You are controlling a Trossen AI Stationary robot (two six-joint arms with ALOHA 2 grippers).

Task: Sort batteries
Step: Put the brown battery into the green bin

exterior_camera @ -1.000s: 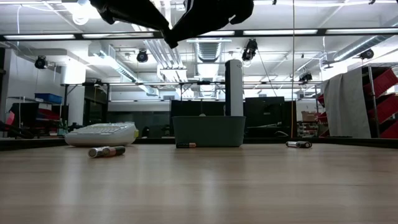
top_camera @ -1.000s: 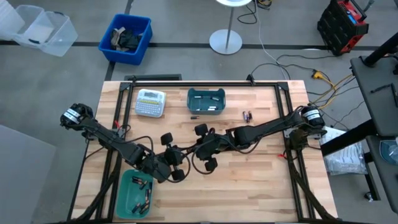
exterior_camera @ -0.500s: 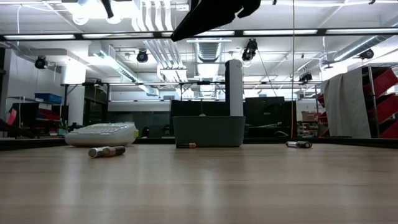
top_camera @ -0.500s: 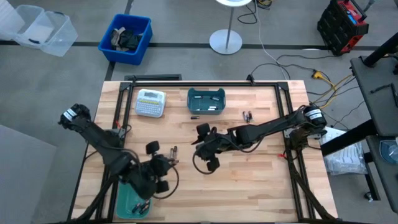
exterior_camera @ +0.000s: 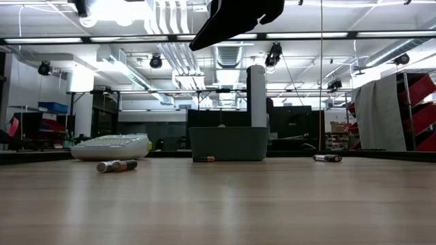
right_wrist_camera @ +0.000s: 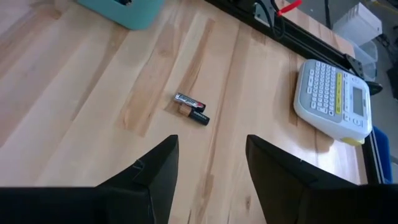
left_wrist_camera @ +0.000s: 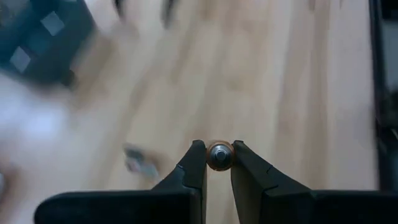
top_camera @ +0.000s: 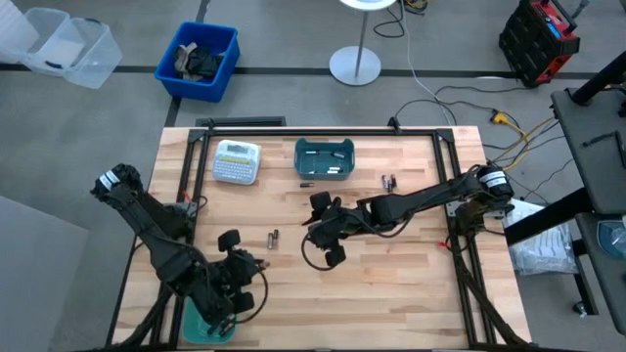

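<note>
A pale wooden table under a bright workshop ceiling carries everything here, and the battery (left_wrist_camera: 219, 156) that matters most is clenched end-on between the fingertips of my left pincer (left_wrist_camera: 219, 147). Over the last second I have swung that pincer away from the middle of the table, where it sat close beside my right one, back to the near left corner. Its fingertips now hang just right of the teal bin (top_camera: 199, 325) there, so I judge this battery is about to be dropped in with its kind. My moving off has uncovered a pair of batteries (top_camera: 272, 238) lying touching each other near the table's middle, just left of my right pincer (top_camera: 324, 221). That one hovers with its fingers spread and nothing between them, and I judge the pair to be its next pick. Further out, a lone battery (top_camera: 305, 183) lies just in front of the second teal bin (top_camera: 325, 156) at the far edge. Two more batteries (top_camera: 388, 181) lie to that bin's right, and the white label-maker (top_camera: 237, 161) sits to its left. Only my left wrist view proves the grasp, since from above the arm hides it. The low view shows the table's loose batteries and a finger of my right pincer
</note>
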